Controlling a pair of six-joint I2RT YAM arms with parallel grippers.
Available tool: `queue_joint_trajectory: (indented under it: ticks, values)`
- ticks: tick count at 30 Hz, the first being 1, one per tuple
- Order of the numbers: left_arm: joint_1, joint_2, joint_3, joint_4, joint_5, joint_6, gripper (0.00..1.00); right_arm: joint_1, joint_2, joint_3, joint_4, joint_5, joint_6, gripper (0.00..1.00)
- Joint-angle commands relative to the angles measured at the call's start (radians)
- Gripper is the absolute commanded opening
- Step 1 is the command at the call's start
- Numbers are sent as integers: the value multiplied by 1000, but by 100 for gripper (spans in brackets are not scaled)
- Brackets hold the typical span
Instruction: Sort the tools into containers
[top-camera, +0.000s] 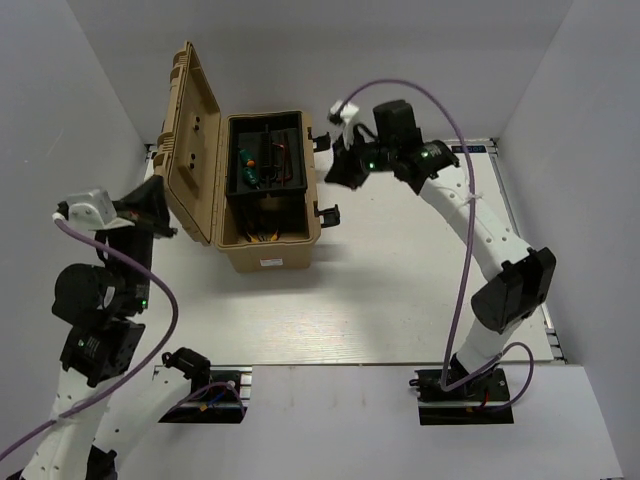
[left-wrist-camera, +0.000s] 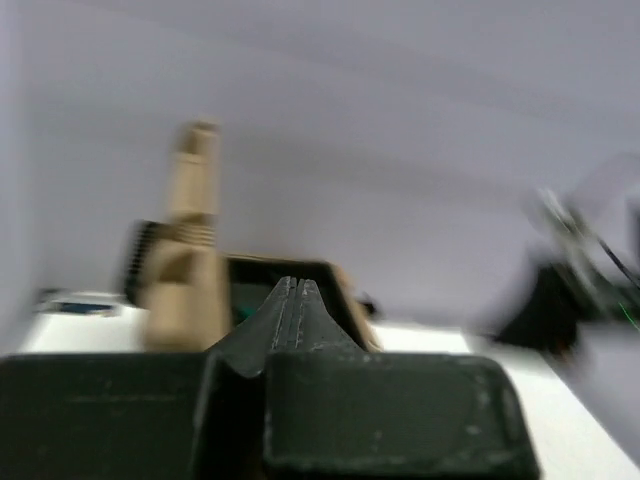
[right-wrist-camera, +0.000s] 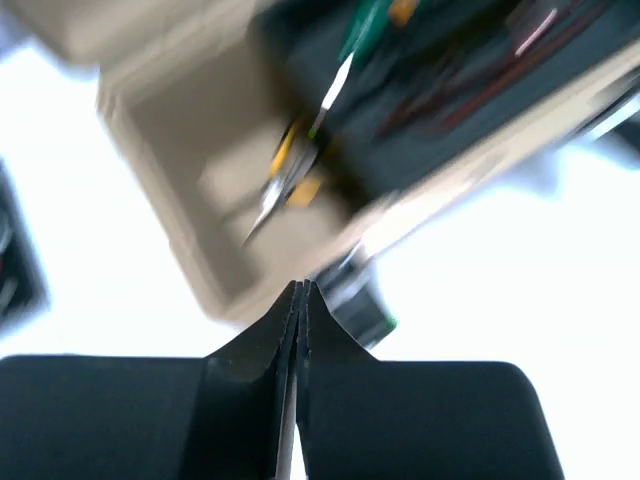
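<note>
Left gripper (left-wrist-camera: 295, 287) — jaws together, empty, beside the raised lid (top-camera: 195, 150). Pliers (right-wrist-camera: 285, 175) lie in the bottom of the case (top-camera: 270, 255), with a screwdriver (top-camera: 246, 163) in its black tray (top-camera: 232, 185). Right gripper (right-wrist-camera: 300, 292) is closed and empty, just beyond the case. No tool shows on the table (top-camera: 400, 300) — sorting looks finished. Next, probably withdraw the right arm clear while the left gripper moves in at the raised lid.

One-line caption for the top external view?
Open tan hard-plastic case, tools in its black tray, flanked by shut, empty left gripper and right gripper.
</note>
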Motion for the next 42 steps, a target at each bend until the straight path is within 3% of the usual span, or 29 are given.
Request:
queue_joint_trajectory:
  ticks: [1,3,4,8,10,13,14,18,27,33,42]
  values:
    - [-7,77,38,114,-378,116,0,-1,-80,-153,-142,-87,-79,0]
    - [-7,158,109,153,-490,149,10,-7,-125,-293,-122,-73,-98,0]
    - [-7,192,133,168,-516,217,27,-16,-187,-323,-105,-61,-98,0]
    - [14,356,222,228,-613,348,66,-33,-295,-482,-77,68,-82,0]
    - [14,411,236,252,-633,379,71,-41,-335,-525,-71,154,-64,0]
    - [33,465,256,254,-652,421,66,-77,-393,-578,-79,212,-53,0]
    - [46,482,276,230,-652,421,58,-91,-412,-590,-79,212,-44,0]
    - [89,541,305,118,-603,363,46,-132,-514,-696,-54,168,-26,0]
    - [191,691,437,-250,-477,206,47,-194,-645,-799,-36,102,10,0]
    - [243,711,428,-401,-356,122,47,-229,-687,-841,-25,53,27,0]
    - [287,689,452,-485,-121,83,45,-268,-714,-871,2,-7,60,0]
